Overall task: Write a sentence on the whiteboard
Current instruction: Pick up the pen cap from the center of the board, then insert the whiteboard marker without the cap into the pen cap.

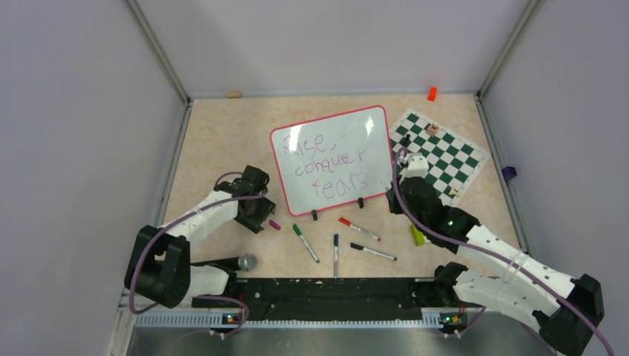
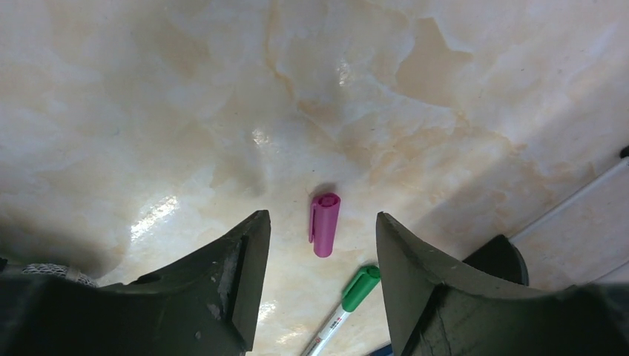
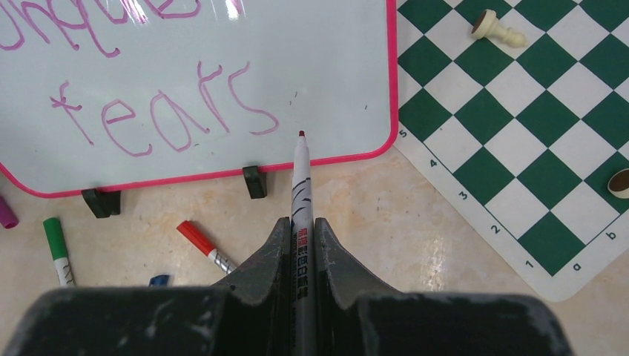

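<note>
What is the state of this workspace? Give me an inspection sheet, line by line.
Surface: table, glossy marbled beige.
Job's things: whiteboard mid-table; sentence in purple, three lines, ending "fears".
Clutter: purple cap, green marker, red marker, blue marker, black marker near the board's front edge; chess mat with pieces to its right.
End effectors: left end effector open, straddling the purple cap; right end effector shut on held marker, tip at the board's lower edge, contact unclear.
Cables: purple cable along each arm.
Surroundings: pale walls; orange block at the far edge.
</note>
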